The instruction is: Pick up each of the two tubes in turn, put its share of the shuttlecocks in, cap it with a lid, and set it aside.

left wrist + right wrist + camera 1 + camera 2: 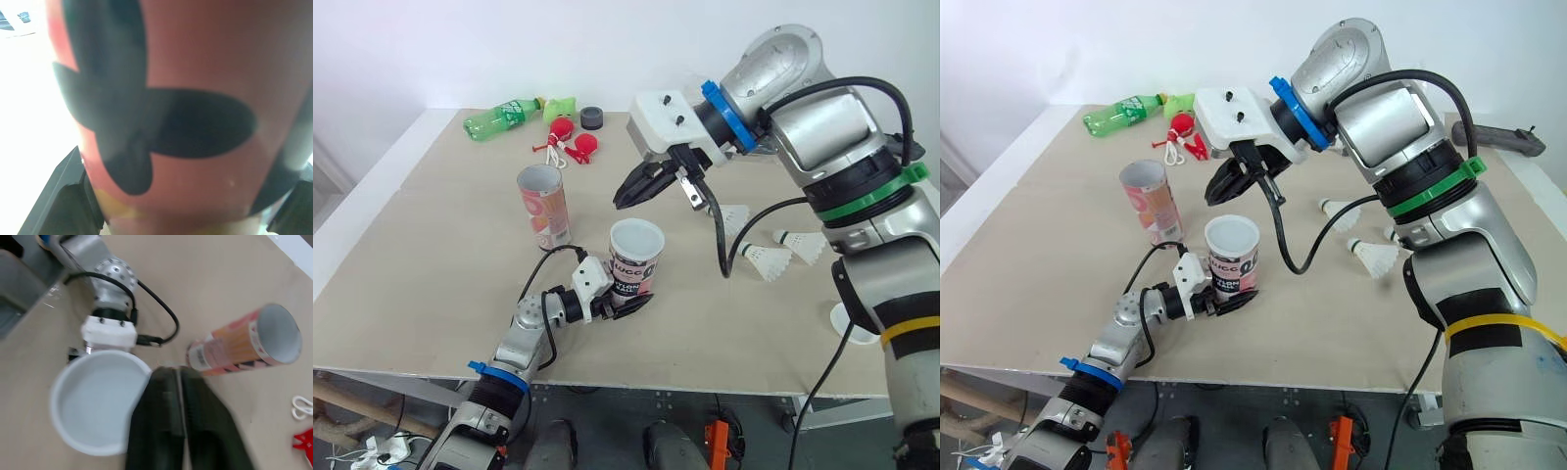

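Shuttlecocks (769,259) lie loose on the surface (440,264) at the robot's right, three near one another and well apart from the tube (634,257) being capped. That tube stands upright near the front edge, lid on top, with the left tool (625,305) clamped on its lower part. Whether its base rests on the surface or hangs just above it, I cannot tell. In the right wrist view a white lid covers its top, so I judge that filling is most likely done. The right tool (621,200) hovers just above and behind the lidded top, its fingers together with nothing visible between them. A second tube (544,206) stands upright further back on the left, open.

To do this step well, the right tool should stay closed and come down on the lid of the held tube. It should press on the centre of the lid, so it sits home. The left tool should keep the tube vertical. The cable (720,235) hanging from the right wrist could brush the rim.
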Available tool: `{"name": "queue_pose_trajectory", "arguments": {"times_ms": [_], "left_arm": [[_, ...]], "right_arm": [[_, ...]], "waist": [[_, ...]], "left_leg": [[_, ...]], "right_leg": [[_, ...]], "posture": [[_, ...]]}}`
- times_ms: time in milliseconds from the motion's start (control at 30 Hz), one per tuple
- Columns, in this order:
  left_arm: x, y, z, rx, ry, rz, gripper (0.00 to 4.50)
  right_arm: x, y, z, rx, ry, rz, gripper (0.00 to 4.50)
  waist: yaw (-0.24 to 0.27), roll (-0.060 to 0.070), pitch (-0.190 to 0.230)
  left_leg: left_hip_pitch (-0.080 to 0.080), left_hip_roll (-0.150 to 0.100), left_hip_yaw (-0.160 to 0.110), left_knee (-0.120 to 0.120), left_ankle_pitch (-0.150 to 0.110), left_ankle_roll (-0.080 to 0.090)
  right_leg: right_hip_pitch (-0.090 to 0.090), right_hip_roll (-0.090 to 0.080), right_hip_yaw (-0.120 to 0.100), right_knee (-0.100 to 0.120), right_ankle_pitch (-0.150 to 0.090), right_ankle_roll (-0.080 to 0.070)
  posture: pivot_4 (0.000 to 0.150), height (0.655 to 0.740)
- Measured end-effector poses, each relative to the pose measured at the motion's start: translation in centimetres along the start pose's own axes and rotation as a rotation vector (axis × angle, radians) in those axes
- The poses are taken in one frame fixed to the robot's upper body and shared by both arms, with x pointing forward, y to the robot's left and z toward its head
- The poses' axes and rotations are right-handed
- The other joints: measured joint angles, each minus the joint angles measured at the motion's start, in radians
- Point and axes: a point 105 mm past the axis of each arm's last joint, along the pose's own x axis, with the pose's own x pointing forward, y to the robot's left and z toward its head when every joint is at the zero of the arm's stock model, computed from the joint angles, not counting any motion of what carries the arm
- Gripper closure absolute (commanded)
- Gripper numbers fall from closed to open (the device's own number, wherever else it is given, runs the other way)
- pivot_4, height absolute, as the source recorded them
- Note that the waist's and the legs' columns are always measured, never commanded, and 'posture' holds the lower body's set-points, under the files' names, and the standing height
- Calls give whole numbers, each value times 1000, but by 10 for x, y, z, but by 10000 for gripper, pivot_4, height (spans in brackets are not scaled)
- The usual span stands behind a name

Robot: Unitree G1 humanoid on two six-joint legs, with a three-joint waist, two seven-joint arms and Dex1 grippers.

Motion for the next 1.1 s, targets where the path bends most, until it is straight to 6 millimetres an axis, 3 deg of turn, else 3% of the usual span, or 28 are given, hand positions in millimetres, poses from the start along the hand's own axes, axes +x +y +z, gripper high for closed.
{"name": "queue_pose_trajectory", "arguments": {"times_ms": [300, 833, 1000, 1100], "left_arm": [[0, 0, 0, -1, 0, 1, 13518], [-1, 0, -3, -6, 5, 17, 13518], [-1, 0, -1, -4, 1, 17, 13518], [-1, -1, 0, -8, -3, 13, 13518]], "right_arm": [[24, 18, -18, 37, 25, 88, 44313], [31, 25, -23, 10, 48, 88, 44313], [22, 23, -18, 117, -61, 49, 44313], [-16, 19, -5, 220, -232, -86, 44313]], "waist": [[0, 0, 0], [0, -1, -4], [1, -2, -3], [2, -2, -2]], "left_leg": [[0, 0, 0, 0, 0, 0], [3, 0, 0, 0, 0, 0], [2, 0, 0, 0, 0, 0], [-1, 0, -1, 0, 0, 0]], "right_leg": [[0, 0, 0, 0, 0, 0], [3, 0, 0, 0, 0, 0], [2, 0, 0, 0, 0, 0], [0, -1, 0, 0, 2, -4]], "posture": [[1500, 7400], [1500, 7400], [1500, 7400], [1500, 7400]]}}
